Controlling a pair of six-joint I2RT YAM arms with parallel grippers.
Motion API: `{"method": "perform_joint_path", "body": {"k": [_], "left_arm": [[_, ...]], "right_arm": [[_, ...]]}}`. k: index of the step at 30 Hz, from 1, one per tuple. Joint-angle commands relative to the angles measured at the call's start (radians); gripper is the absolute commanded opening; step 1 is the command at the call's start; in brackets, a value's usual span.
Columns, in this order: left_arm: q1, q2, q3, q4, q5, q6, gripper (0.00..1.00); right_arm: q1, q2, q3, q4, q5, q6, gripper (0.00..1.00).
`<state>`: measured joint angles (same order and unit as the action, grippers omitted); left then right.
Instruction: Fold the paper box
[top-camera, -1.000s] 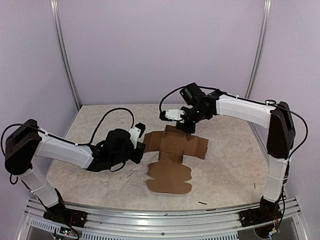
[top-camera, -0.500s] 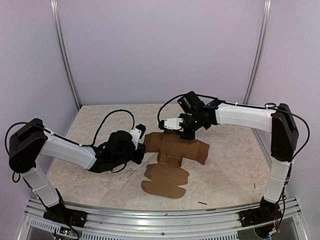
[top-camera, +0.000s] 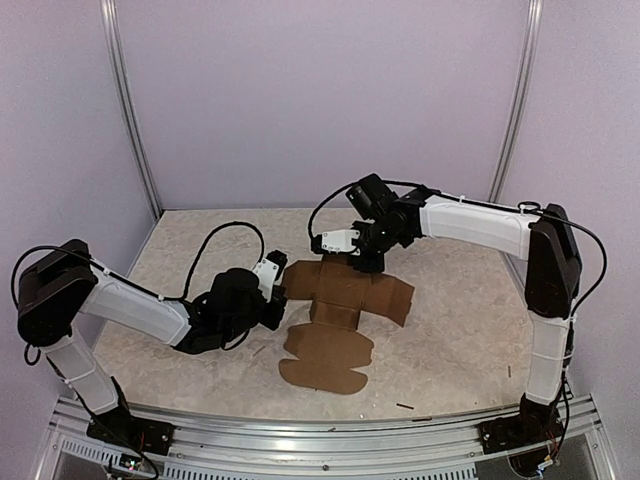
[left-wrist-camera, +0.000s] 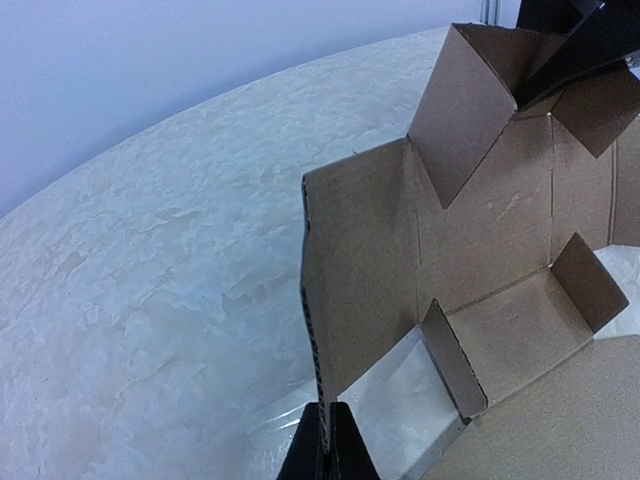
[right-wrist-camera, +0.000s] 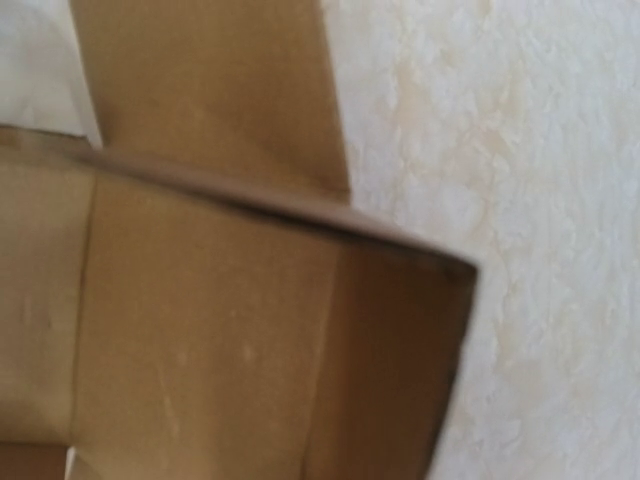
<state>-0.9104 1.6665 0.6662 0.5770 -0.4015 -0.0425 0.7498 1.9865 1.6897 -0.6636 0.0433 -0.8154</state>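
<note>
A thin brown paper box (top-camera: 340, 300) lies partly unfolded on the surface (top-camera: 460, 340), probably light and easily creased, best held by panel edges. The left pincer (left-wrist-camera: 328, 445) pinches its left edge; the right pincer (top-camera: 360, 262) is at the far flap, grip unclear

The paper box (top-camera: 345, 290) is plain brown, the table (top-camera: 460, 340) mottled cream, the walls (top-camera: 320, 100) pale lilac.
</note>
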Motion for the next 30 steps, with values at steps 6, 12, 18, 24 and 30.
{"method": "perform_joint_path", "body": {"k": [6,12,18,24,30], "left_arm": [[-0.016,0.041,0.051,-0.027,0.067,-0.020,0.08],[-0.068,-0.055,0.010,-0.103,0.111,-0.041,0.35],[-0.087,-0.377,-0.143,-0.179,0.085,-0.113,0.51],[0.129,-0.411,-0.212,-0.190,0.155,-0.301,0.56],[0.273,-0.114,-0.107,-0.070,0.359,-0.333,0.52]], "right_arm": [[0.021,-0.083,-0.160,0.172,0.112,0.029,0.00],[0.057,-0.134,-0.335,0.379,0.258,-0.068,0.00],[0.069,-0.191,-0.450,0.547,0.301,-0.117,0.00],[0.100,-0.215,-0.546,0.711,0.343,-0.178,0.00],[0.114,-0.227,-0.621,0.873,0.373,-0.236,0.00]]}}
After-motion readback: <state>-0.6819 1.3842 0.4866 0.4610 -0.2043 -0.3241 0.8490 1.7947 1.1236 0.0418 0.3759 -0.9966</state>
